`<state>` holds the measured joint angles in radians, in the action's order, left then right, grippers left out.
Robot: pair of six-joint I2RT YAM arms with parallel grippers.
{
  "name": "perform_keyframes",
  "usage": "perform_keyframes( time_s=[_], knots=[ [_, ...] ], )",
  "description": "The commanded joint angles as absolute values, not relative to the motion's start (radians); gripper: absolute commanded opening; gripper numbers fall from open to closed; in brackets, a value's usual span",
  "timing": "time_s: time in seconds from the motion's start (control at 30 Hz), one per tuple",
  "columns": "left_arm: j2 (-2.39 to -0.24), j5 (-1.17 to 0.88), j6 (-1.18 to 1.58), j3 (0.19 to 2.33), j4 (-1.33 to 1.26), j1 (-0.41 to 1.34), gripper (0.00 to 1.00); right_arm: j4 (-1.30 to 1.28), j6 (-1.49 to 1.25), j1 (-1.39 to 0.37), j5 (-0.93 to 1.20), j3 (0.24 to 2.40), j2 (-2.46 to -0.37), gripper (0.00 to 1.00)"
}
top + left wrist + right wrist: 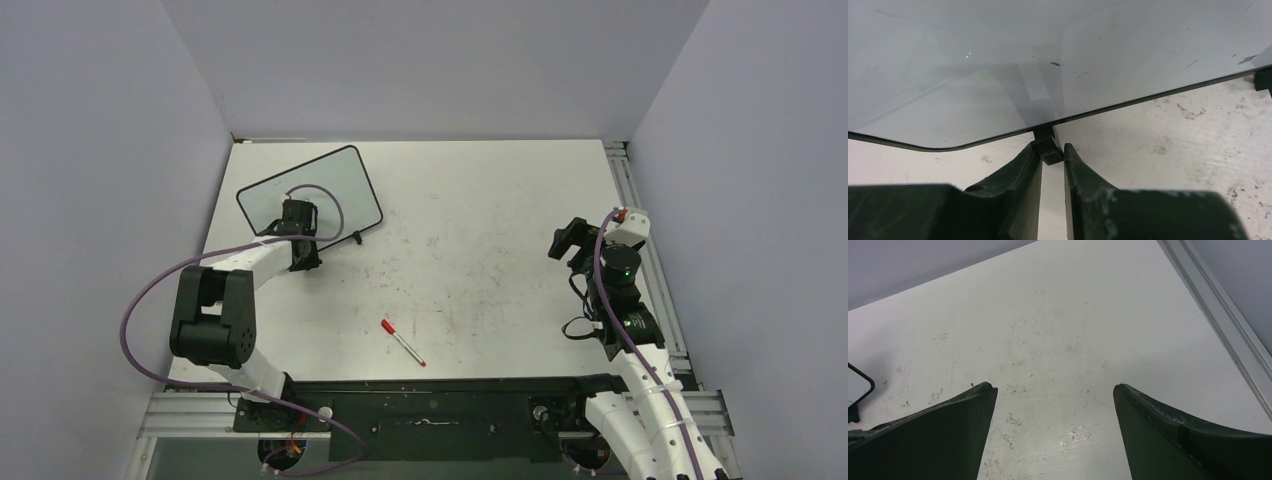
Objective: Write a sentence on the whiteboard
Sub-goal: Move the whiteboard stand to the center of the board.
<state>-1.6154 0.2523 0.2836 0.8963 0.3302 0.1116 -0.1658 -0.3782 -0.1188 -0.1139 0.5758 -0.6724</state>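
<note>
Overall, the white table [500, 200] is scuffed with grey marks across its middle. It is closed in by plain walls on three sides.

Left arm [215, 315]: reaches from its base toward the far left of the table, a purple cable looping beside it. Right arm [625, 320]: stands folded at the right side, near the metal rail, well apart from the other items.

Whiteboard [330, 180]: sits at the far left of the table, near the back corner, turned at an angle to the table edges. It has a thin black frame and rounded corners. In the left wrist view its face is pale grey with a few dark specks. It does not stand upright but lies back, face up.

Left gripper [1052, 149]: at the board's near edge, fingers almost together and clamped on the whiteboard by one foot. Right gripper [1053, 386]: fingers spread wide apart, nothing between them, bare table beneath. A corner of the board shows at the left edge of that view.

Marker [403, 342]: red and white, lying flat on the table toward the near edge, between the two arms and touching neither.

Foot [1048, 156]: small, black, ribbed, under the board's lower edge and pinched between the left fingertips. A second foot shows at the right of that view.
</note>
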Motion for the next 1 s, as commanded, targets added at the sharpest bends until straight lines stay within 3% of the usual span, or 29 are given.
perform_keyframes(
  time_s=[0.0,0.97],
  knots=[
    [-1.584,0.17,0.226,0.894,0.302,0.16,0.0,-0.115,-0.369,-0.121,-0.114,0.572,-0.676,0.9],
    [-1.545,0.167,0.242,0.882,0.363,0.382,0.0,-0.114,-0.367,-0.121,-0.113,0.573,-0.686,0.9]
  ],
)
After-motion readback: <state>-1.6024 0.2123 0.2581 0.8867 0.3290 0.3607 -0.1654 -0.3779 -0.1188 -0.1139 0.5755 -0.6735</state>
